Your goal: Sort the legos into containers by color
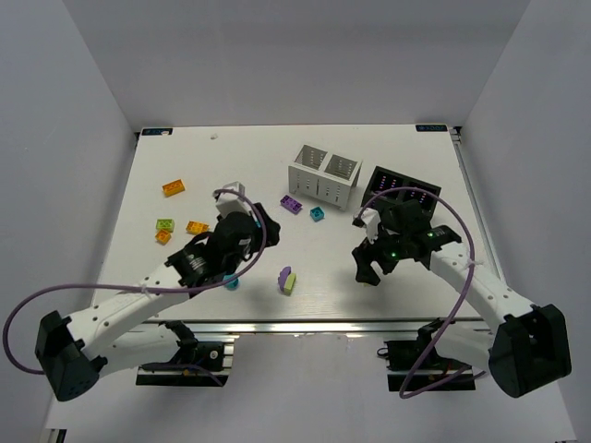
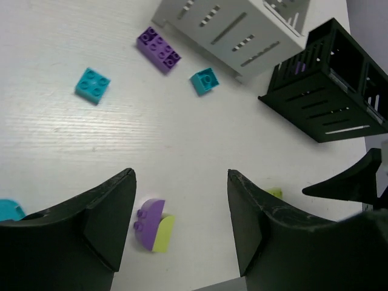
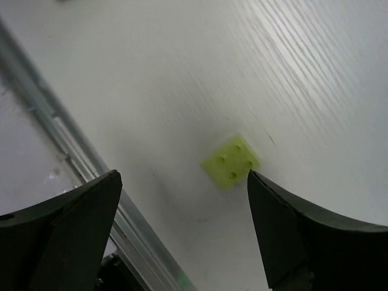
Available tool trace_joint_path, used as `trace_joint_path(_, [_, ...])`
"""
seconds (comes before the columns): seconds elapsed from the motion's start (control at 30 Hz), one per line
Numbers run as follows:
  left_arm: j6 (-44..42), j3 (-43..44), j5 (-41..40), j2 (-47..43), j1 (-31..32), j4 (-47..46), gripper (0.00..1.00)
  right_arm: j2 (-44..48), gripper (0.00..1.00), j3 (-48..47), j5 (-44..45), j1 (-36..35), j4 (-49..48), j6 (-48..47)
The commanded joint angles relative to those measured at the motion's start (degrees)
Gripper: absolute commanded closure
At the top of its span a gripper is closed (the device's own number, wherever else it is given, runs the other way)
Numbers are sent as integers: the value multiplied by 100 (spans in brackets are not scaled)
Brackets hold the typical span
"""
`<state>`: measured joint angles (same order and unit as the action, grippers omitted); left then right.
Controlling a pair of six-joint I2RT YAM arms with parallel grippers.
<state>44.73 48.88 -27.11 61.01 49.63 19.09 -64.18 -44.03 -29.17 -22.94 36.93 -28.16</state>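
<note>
Now, closest in, the right gripper (image 3: 182, 182) is held over a lime green brick (image 3: 231, 160) that lies flat on the table (image 3: 303, 60). Its jaws are spread wide and nothing is held. The brick sits nearer one finger than the middle of the gap, and it is turned at an angle to the fingers. For a clean pick, the gripper is best centred over it and rotated so that two flat sides are met squarely. It should then be lowered fully before being closed.

A little further in, the left gripper (image 2: 180, 182) is likewise parted and empty. A purple-and-lime pair (image 2: 154, 224) lies just beside one finger and would probably need to be pulled apart before sorting.

Beyond are seen two cyan bricks (image 2: 92, 84) and a purple brick (image 2: 159, 48). Farthest stand the white container (image 2: 242, 30) and the black container (image 2: 327, 91). Something purple is glimpsed inside the black one, so lime is judged to belong elsewhere, though which compartment cannot be told.
</note>
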Motion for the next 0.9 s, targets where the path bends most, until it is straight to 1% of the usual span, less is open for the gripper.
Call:
trace_joint_path(0.0, [615, -335, -505, -625, 12, 332, 29, -155, 11, 167, 1833, -140, -889, 2419])
trace_joint_path(0.03, [659, -362, -523, -661, 12, 376, 29, -321, 11, 149, 2149, -167, -889, 2595])
trace_joint_path(0.07, [677, -397, -523, -696, 12, 402, 29, -436, 11, 132, 2265, -219, -854, 2936])
trace_joint_path(0.17, [695, -397, -558, -731, 12, 499, 29, -841, 11, 53, 2529, -377, -740, 3281])
trace_joint_path(0.23, [704, -380, -558, -723, 12, 534, 29, -1069, 11, 0, 2539, -378, -739, 3431])
trace_joint_path(0.27, [712, -371, -541, -714, 12, 543, 29, -1192, 13, -44, 2504, -404, -731, 3536])
trace_joint_path(0.33, [730, -362, -532, -696, 12, 534, 29, -1298, 13, -53, 2469, -422, -748, 3616])
trace_joint_path(0.43, [809, -380, -505, -661, 12, 543, 29, -1439, 17, -18, 2565, -492, -810, 3686])
trace_joint_path(0.47, [818, -388, -497, -652, 12, 560, 29, -1474, 19, 0, 2617, -492, -810, 3739])
trace_joint_path(0.63, [862, -459, -505, -652, 12, 561, 29, -1606, 24, 9, 2644, -492, -854, 3827])
trace_joint_path(0.8, [827, -450, -532, -635, 12, 525, 29, -1755, 33, -44, 2644, -492, -977, 3818])
trace_joint_path(0.87, [792, -389, -523, -626, 12, 552, 29, -1808, 34, -79, 2697, -501, -1012, 3827])
